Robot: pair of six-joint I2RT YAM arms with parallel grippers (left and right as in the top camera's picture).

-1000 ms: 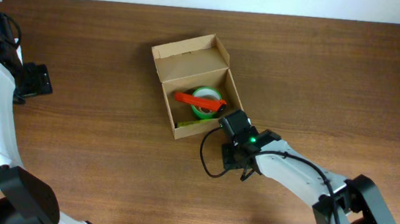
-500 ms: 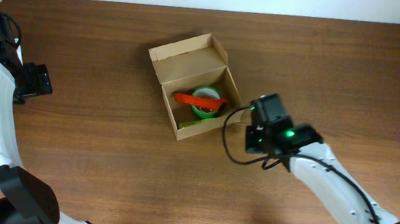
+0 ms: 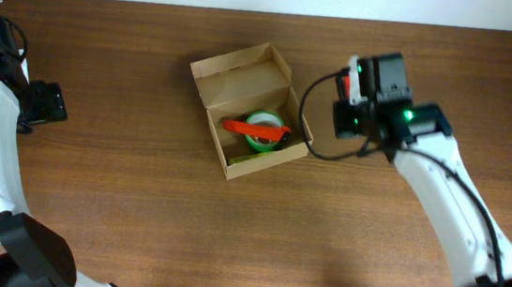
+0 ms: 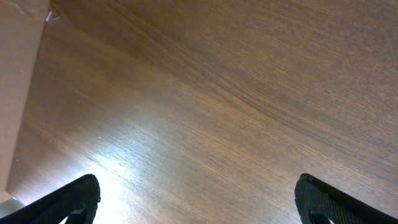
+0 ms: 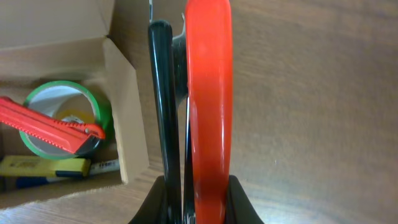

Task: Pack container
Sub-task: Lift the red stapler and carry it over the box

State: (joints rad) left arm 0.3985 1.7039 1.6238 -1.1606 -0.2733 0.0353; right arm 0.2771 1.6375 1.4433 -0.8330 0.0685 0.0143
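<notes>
Your right gripper (image 5: 194, 202) is clamped on a red-and-black tool (image 5: 208, 93) held just right of the container (image 3: 243, 84). Lowered carelessly, it could snag the cardboard wall or shove the light box. The container sits mid-table, mouth up, flap back on the far side, long axis skewed near-right to far-left. Your left gripper (image 4: 199, 202) fingers gape apart, well away

Only two dark tips of the left claw (image 4: 199, 202) in frame at the bottom corners, right claw (image 5: 196, 202) mostly masked by the red and black tool (image 5: 208, 93) running off top and bottom, box (image 5: 127, 118) cut by the left edge, green tape roll (image 5: 104, 118) partly under a red cutter (image 5: 43, 121), yellow pen (image 5: 37, 165) print unreadable.
</notes>
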